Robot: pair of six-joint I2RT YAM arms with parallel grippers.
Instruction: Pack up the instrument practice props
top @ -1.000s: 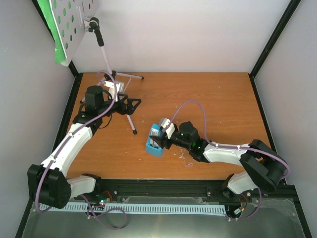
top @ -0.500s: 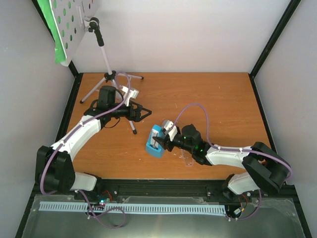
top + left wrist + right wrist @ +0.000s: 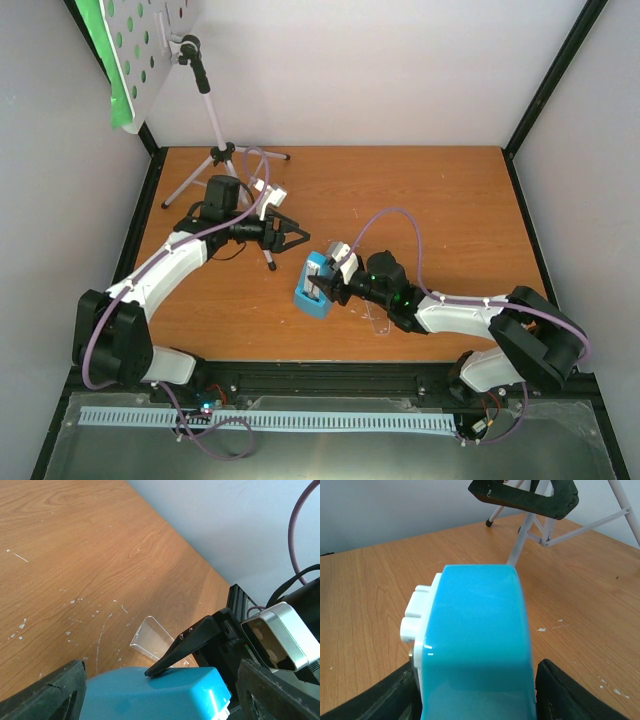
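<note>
Above the tabletop [image 3: 450, 200], metronome [image 3: 308, 298] within right gripper [image 3: 325, 283]

The top external camera sits high above the near edge of the orange-brown wooden bench [image 3: 430, 190] and looks steeply down, taking in the whole surface from far off. The left wrist camera sits low and close, facing out between its own black fingers [image 3: 47, 697] across the bench towards the right claw [image 3: 318, 288]. The right wrist camera faces the opposite way from close behind the small blue pyramid metronome [image 3: 475, 645], towards the left claw [image 3: 296, 238] and the legs of the silver tripod music stand [image 3: 517, 549]. All three views share the metronome, and the two wrist views look at each other.
</note>
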